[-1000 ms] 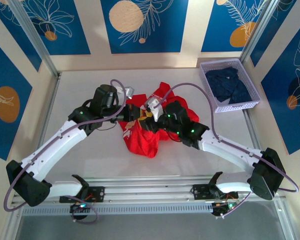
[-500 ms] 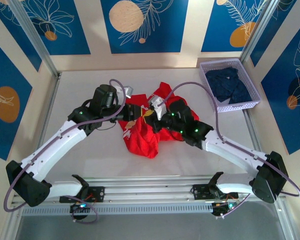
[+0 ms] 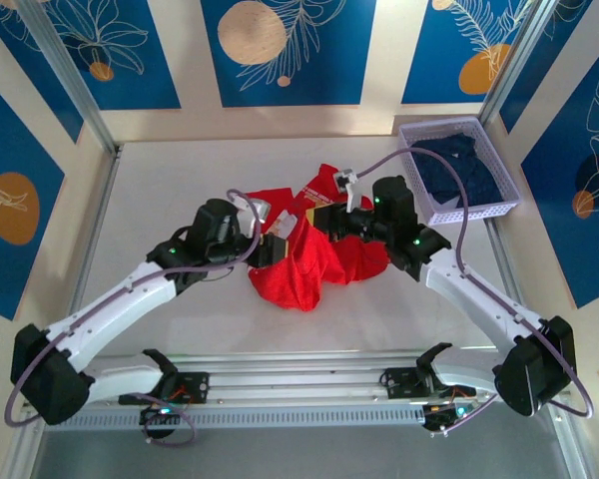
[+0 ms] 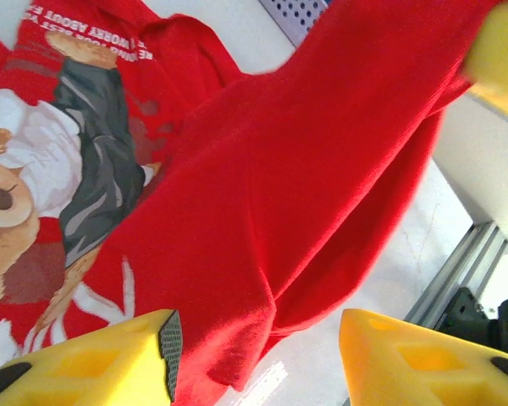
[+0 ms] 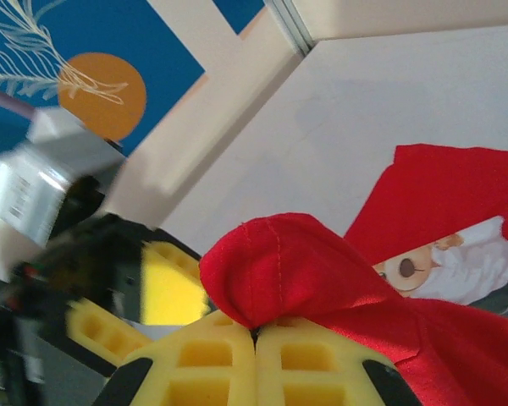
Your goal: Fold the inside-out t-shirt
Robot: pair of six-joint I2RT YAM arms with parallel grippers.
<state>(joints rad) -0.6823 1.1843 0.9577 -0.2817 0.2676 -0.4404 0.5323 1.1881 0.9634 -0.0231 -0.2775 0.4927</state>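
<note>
The red inside-out t-shirt lies bunched mid-table, part of it raised. In the left wrist view its plain red cloth hangs ahead of the fingers, and its tan-and-white bear print with white lettering shows at left. My right gripper is shut on a stitched fold of the shirt; from above, the right gripper holds that fold up. My left gripper stands open just in front of the hanging cloth, and from above the left gripper sits close beside the right one.
A lavender basket holding dark navy clothing stands at the back right of the white table. A metal rail runs along the near edge, and the frame posts border both sides.
My right arm swung right and back, lifting its pinched fold higher. My left gripper moved lower along the shirt. The cloth now drapes lower between them.
</note>
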